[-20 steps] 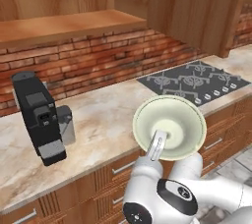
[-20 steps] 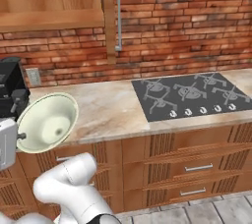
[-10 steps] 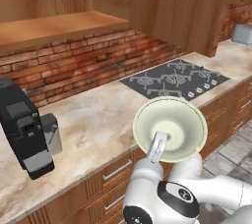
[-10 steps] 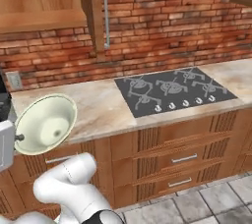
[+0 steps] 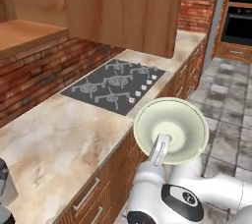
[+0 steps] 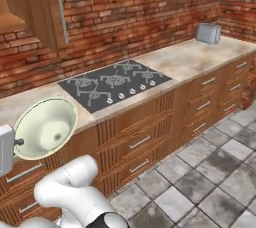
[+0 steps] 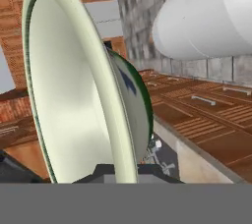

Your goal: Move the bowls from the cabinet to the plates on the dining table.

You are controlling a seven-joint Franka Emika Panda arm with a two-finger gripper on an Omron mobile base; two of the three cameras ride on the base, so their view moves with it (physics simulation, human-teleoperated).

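Beside the hob (image 5: 114, 84), tool (image 7: 120, 171) clamped on cream-green bowl (image 5: 170, 129) rim, bowl tipped on edge.

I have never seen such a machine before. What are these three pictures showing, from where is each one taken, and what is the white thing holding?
This is a computer-rendered kitchen with a white robot arm on a base that can drive. Two cameras ride on that base, behind the arm: one to its left, one to its right. They show the same scene from two sides. The third camera sits on the robot's hand, so it sees things from very near.

The gripper is shut on the rim of a pale cream-green bowl, held tilted above the edge of the counter. In the hand view the bowl stands almost on edge.

On the marble-patterned counter is a built-in black hob; farther along stands a toaster. Behind is a brick wall, and brown wooden cabinets hang above.
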